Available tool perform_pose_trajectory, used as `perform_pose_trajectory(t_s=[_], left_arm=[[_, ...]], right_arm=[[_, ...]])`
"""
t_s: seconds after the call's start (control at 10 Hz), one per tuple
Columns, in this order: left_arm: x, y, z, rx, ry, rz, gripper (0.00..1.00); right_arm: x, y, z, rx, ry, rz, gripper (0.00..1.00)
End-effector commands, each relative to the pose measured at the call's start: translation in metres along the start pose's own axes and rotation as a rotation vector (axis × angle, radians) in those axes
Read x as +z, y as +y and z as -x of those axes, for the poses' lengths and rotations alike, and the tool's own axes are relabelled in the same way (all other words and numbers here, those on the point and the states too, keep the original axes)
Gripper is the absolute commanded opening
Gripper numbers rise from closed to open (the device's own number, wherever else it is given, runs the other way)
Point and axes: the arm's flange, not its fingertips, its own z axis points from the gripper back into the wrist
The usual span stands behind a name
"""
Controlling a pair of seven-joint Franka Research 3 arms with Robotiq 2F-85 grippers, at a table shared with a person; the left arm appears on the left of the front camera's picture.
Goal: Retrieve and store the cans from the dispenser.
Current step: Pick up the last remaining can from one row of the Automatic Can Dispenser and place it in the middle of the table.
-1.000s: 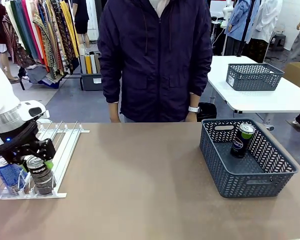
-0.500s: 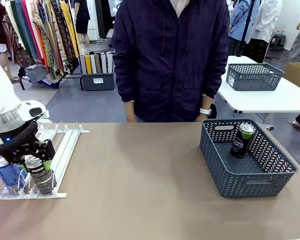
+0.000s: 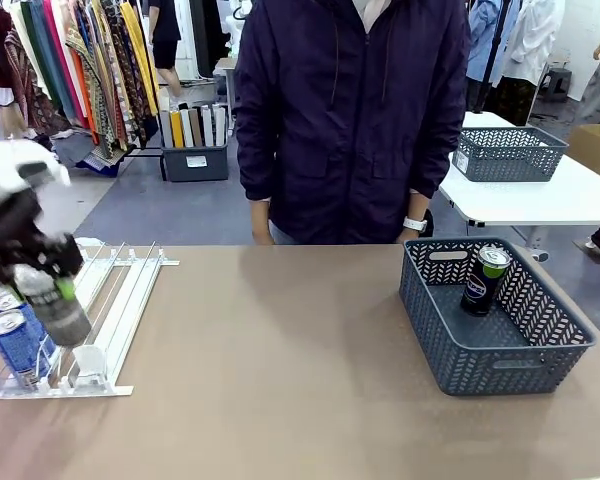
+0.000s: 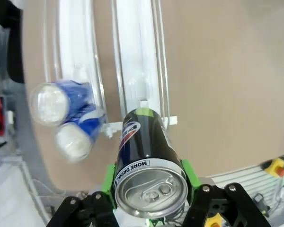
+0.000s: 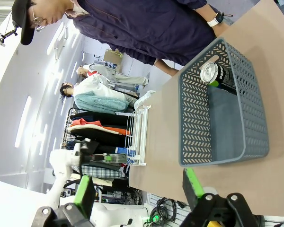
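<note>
At the 9 o'clock side of the table, the left claw is clamped on a black can. Its green pads press the can's two sides just below the silver top. The can hangs above the white rack, tilted and clear of the rails. Two blue cans stand in the rack's lane at about 8 o'clock from the held can, near it but not touching.

The step in hand looks like the carry to the grey basket at the table's 3 o'clock side. To do it well:

- Raise the can enough to clear the basket's near wall before crossing.
- Bring it upright on the way, since a tilted, slim can may slip in a grip this high.
- Pass along the 6 o'clock edge of the table, away from the person standing at 12 o'clock.
- Lower it into the free floor at the basket's 6 o'clock half, because a stored can already leans toward 12 o'clock inside.
- Let go only once the base rests.

The right claw hangs spread wide with nothing between its pads, well apart from the basket.
</note>
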Motion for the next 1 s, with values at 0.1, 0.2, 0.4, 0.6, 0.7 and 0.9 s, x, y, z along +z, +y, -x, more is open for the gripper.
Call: perform_pose_trajectory(t_s=[0.1, 0.2, 0.4, 0.6, 0.7, 0.9], left_arm=[[0.095, 0.004, -0.005, 0.051, -0.147, -0.068, 0.00], [0.107, 0.007, -0.004, 0.074, -0.169, -0.073, 0.00], [0.107, 0.019, 0.001, 0.105, -0.176, -0.043, 0.00], [0.117, 0.014, 0.002, 0.067, -0.173, -0.050, 0.00], [0.117, 0.014, 0.002, 0.067, -0.173, -0.050, 0.00], [0.106, 0.020, 0.002, 0.076, -0.136, -0.027, 0.00]], right_arm=[[0.001, 0.001, -0.002, 0.025, -0.009, -0.022, 1.00], [0.001, 0.001, -0.002, 0.025, -0.009, -0.022, 1.00], [0.001, 0.001, -0.002, 0.025, -0.009, -0.022, 1.00], [0.001, 0.001, -0.002, 0.025, -0.009, -0.022, 1.00], [0.001, 0.001, -0.002, 0.025, -0.009, -0.022, 1.00], [0.001, 0.001, -0.002, 0.025, -0.009, -0.022, 1.00]])
